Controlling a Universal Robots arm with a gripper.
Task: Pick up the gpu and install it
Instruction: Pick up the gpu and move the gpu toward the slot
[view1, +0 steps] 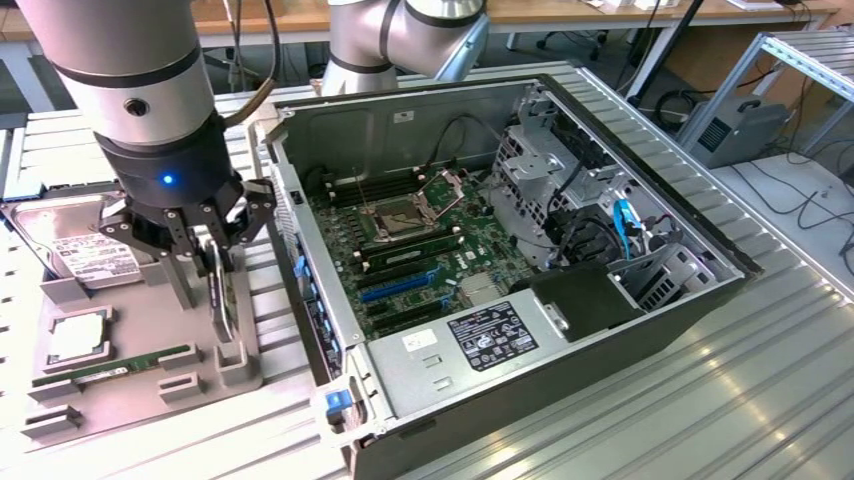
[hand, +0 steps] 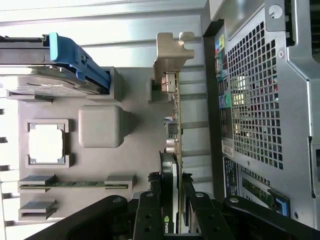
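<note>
Beside the open case (view1: 400, 120), on the exterior view's left, the gpu (view1: 223, 305) (hand: 175, 125) hangs on edge over the grey tray (view1: 134, 375). The gripper (view1: 214, 265) (hand: 171, 181) is down over it. Its fingers (hand: 150, 210) pinch the card from both faces. The silver bracket (hand: 170, 50) points away from the wrist.

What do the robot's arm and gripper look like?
The arm is a thick silver-grey cylinder with a round cap on its side. A black cable hangs beside it. The gripper has a black body with a small blue light and black linkage fingers with round pivot bolts.
</note>
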